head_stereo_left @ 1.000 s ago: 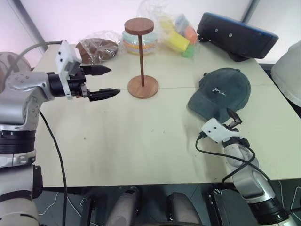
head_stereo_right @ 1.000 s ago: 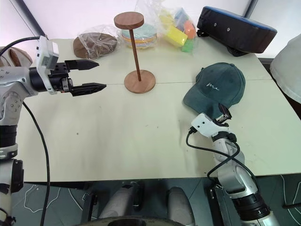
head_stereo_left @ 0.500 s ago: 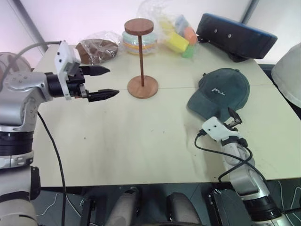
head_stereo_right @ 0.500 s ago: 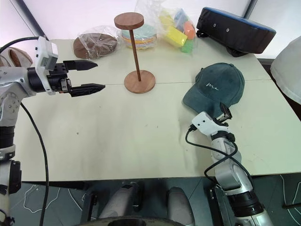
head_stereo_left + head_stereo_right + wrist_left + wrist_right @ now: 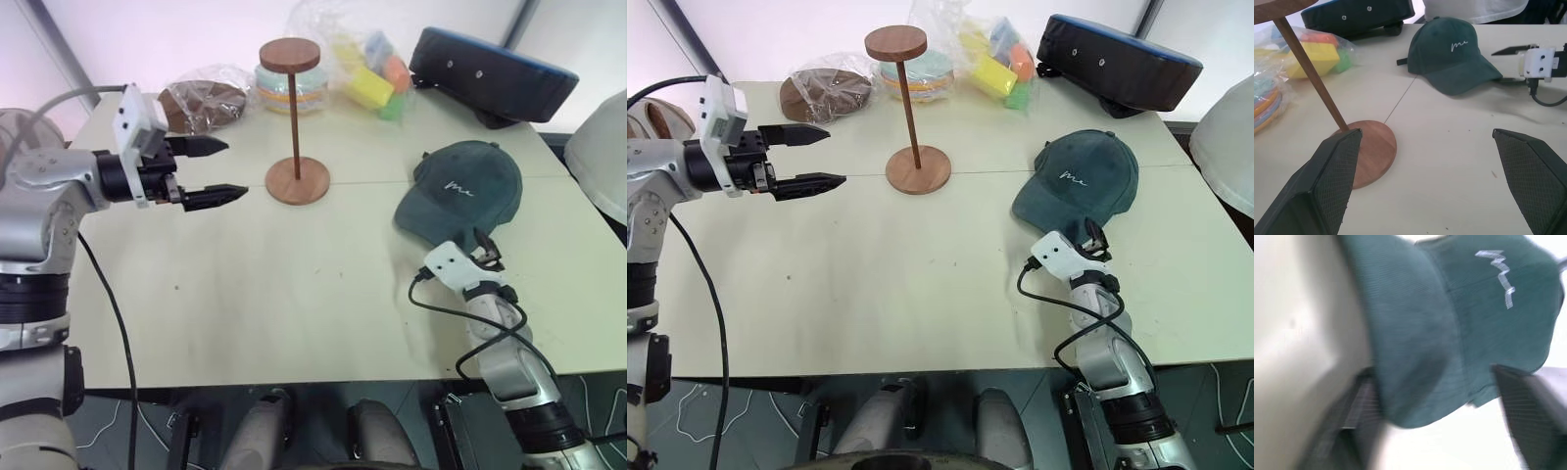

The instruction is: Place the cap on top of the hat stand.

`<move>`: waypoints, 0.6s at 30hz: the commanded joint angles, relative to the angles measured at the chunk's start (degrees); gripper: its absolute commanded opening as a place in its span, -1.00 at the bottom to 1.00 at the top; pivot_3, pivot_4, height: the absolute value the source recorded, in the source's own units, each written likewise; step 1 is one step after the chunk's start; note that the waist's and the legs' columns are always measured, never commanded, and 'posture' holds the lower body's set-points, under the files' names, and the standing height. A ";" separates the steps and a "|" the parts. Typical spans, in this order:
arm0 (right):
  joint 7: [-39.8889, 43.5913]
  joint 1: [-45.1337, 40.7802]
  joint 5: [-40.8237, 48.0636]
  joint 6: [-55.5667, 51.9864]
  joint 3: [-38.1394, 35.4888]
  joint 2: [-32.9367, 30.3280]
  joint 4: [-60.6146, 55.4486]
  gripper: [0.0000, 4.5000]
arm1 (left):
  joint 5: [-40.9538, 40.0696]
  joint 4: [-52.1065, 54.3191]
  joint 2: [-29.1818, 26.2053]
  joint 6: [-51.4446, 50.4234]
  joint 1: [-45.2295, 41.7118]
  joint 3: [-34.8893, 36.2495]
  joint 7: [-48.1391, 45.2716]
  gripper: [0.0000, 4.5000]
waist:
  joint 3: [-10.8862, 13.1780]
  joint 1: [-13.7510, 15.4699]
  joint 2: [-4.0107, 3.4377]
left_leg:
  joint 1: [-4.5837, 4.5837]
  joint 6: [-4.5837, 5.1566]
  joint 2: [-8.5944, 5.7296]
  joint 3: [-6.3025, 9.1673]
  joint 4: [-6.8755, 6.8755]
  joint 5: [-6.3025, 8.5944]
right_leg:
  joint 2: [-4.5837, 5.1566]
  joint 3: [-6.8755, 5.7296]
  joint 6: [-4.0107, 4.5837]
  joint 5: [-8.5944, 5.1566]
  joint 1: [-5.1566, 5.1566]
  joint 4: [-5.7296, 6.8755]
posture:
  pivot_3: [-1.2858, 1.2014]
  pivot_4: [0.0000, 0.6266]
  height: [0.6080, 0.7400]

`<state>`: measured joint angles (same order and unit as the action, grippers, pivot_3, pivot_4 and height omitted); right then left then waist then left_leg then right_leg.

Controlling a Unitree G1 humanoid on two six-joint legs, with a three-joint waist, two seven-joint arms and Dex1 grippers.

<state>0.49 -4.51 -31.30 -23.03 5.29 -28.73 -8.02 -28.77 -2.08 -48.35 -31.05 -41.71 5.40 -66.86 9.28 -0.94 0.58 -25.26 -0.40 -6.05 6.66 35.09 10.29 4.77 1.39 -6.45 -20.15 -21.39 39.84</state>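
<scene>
The dark teal cap lies on the table at the right, crown up, brim towards me, white script on its front. My right gripper is low and level at the brim's near edge, and the brim reaches into it. The reddish-brown hat stand is upright at the table's middle back, its top disc bare. My left gripper hangs open and empty above the table, left of the stand's base.
Along the back edge lie a brown disc in clear plastic, a stack of coloured plates, a bag of coloured blocks and a black and blue case. A white rounded thing sits at the right.
My right gripper has crept a little further onto the brim, and the cap has shifted slightly to the right. The left arm and the stand have not moved.
</scene>
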 commanded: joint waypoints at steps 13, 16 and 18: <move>-2.30 -0.99 -2.64 3.10 -2.47 0.02 -1.54 -0.77 | -0.55 1.00 -0.89 0.71 -0.67 1.83 0.42 1.00 | 0.00 -0.09 0.00 | 0.00 -0.01 0.02 0.00 -0.01 -0.01 | -0.03 0.03 0.01 0.00 -0.03 0.03 | 0.03 -0.52 1.00; -4.52 -2.04 -2.53 5.96 -3.76 -0.16 -2.47 -0.77 | -0.48 0.83 -0.91 0.81 -0.72 1.84 0.47 1.00 | 0.00 -0.10 -0.01 | 0.00 -0.04 0.02 0.00 -0.02 -0.02 | -0.03 0.03 0.01 0.00 -0.03 0.03 | 0.03 -0.52 1.00; -5.91 -2.71 -2.40 8.62 -4.56 -0.42 -4.00 -0.77 | -0.50 0.88 -0.81 0.76 -0.76 1.83 0.62 1.00 | 0.01 -0.09 -0.01 | 0.00 -0.06 0.02 0.00 -0.02 -0.04 | -0.03 0.03 0.01 0.00 -0.04 0.03 | 0.03 -0.52 1.00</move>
<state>-3.47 -5.70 -33.16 -17.18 2.90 -28.41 -8.34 -28.78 -2.11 -48.35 -30.93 -41.71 5.40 -66.30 9.28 -1.03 0.57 -25.27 -0.47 -6.03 6.66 35.07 10.25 4.74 1.43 -6.45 -20.16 -21.44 39.87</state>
